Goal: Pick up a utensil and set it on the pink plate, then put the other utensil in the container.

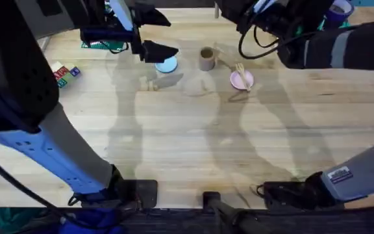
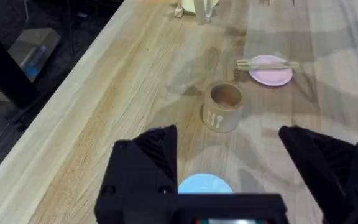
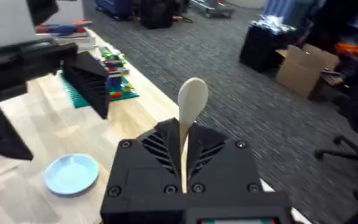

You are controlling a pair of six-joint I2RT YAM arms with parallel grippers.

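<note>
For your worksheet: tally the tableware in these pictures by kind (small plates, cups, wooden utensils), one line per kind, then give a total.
Small plates: 2, the pink plate and the light blue plate
Cups: 1, the container
Wooden utensils: 3, the fork on the pink plate, the knife near the light blue plate and the spoon in the right gripper
Total: 6

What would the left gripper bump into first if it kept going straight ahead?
Probably the container. The open left gripper points at it over the light blue plate, with the pink plate farther on. Depth is hard to judge.
</note>
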